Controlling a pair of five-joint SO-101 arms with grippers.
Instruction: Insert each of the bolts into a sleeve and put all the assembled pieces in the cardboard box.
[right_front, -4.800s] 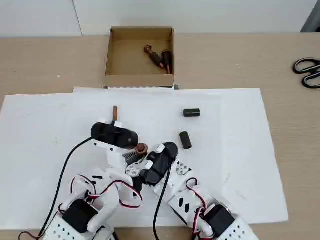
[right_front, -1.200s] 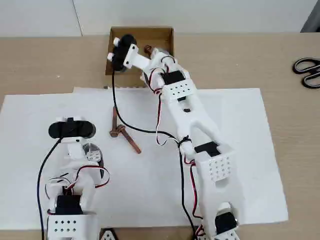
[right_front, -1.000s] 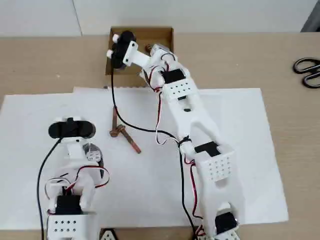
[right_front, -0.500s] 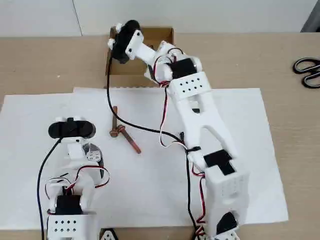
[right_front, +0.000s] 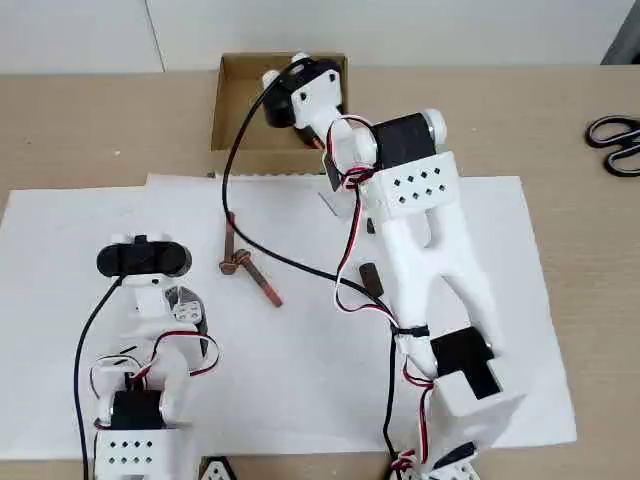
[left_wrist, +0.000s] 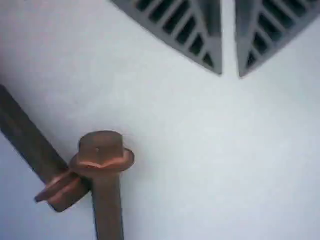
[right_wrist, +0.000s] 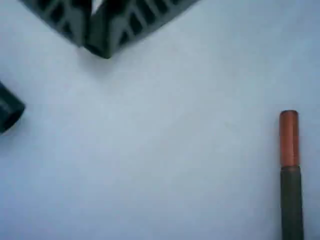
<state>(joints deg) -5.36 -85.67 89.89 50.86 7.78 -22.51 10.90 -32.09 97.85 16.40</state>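
Observation:
Two copper bolts (right_front: 230, 238) (right_front: 260, 282) lie on the white paper with their heads touching; the left wrist view has them close up (left_wrist: 102, 160). My left gripper (left_wrist: 229, 74) hangs shut and empty just above the paper beside them. A black sleeve (right_front: 371, 279) lies half hidden by the right arm (right_front: 410, 190). My right gripper (right_wrist: 92, 49) is shut and empty over the paper, between a sleeve's end (right_wrist: 7, 114) and a bolt's tip (right_wrist: 289, 140). The cardboard box (right_front: 235, 105) stands at the back; the right arm's wrist hides most of its inside.
Scissors (right_front: 615, 145) lie on the bare wooden table at the far right. The white paper (right_front: 80, 250) covers the middle of the table. The right arm stretches from the front edge up to the box, across the paper's right half.
The right arm's wrist has swung from the box's left wall to its right side and drawn back towards the paper. The left arm and both bolts have kept still.

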